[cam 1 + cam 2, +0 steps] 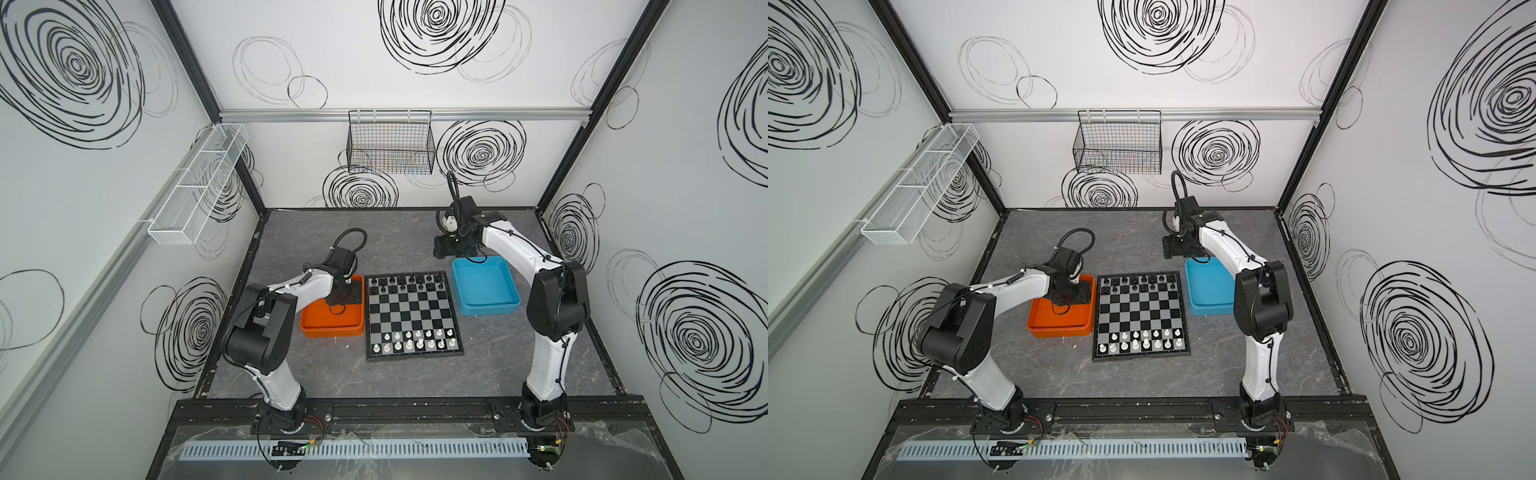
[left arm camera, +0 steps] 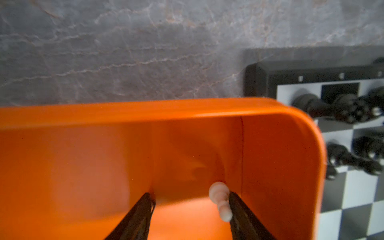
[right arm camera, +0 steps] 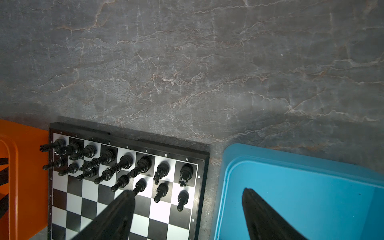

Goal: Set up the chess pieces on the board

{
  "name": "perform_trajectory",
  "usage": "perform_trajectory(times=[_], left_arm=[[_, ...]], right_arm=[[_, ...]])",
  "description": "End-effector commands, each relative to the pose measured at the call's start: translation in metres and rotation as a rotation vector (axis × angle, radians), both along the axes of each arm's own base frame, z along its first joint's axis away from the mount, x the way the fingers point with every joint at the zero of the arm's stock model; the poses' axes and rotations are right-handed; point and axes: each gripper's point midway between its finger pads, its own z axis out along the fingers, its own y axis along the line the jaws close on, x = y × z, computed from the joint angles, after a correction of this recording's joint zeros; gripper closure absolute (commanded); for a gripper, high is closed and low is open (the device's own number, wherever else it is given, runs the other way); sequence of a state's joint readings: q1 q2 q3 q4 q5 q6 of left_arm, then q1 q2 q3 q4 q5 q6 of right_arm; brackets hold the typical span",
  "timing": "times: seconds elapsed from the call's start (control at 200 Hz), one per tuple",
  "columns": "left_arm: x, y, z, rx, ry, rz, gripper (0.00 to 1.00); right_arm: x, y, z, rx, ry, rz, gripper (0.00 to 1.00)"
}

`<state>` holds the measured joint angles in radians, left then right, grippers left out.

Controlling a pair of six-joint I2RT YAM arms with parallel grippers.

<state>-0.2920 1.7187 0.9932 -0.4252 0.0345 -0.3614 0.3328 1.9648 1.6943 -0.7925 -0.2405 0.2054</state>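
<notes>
so the left gripper (image 2: pixel 189 195) is down in the orange tray (image 2: pixel 145 112), jaws apart, nothing clamped. The white pawn (image 2: pixel 219 200) just touches one finger, in the corner nearest the board (image 1: pixel 409 307). It looks upright beside that finger, fat end down. Closing this off-centre could tip it or squirt it out, I reckon. The right gripper (image 3: pixel 187 190) hangs wide open and empty

An orange tray (image 1: pixel 332 331), blue tray (image 1: pixel 488 308), black-silver chequered board (image 1: pixel 409 308); the blurred piece (image 2: pixel 219 198) looks whitish.

Blurry white piece (image 2: pixel 219 197) in orange tray (image 2: pixel 145 112)
</notes>
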Motion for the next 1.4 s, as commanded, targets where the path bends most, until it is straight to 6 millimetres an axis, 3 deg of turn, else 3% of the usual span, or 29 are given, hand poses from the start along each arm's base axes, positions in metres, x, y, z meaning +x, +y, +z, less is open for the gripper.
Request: perform_trajectory(times=[0.0,0.42,1.116,1.396], left_arm=[[0.006,0.002,0.005,0.042,-0.011,0.012,0.39],[0.003,-0.027,0.003,0.041,-0.002,-0.045,0.40],[0.010,-0.020,0.000,0.070,0.002,-0.033,0.45],[0.014,-0.021,-0.001,0.066,0.002,-0.033,0.53]], right_arm=[[-0.002,-0.003,-0.007,-0.005,0.007,0.006,0.15],[-0.007,-0.010,-0.001,0.020,-0.019,0.003,0.15],[-0.009,-0.017,0.000,0.033,-0.033,0.003,0.15],[-0.008,-0.017,-0.001,0.034,-0.031,0.002,0.15]])
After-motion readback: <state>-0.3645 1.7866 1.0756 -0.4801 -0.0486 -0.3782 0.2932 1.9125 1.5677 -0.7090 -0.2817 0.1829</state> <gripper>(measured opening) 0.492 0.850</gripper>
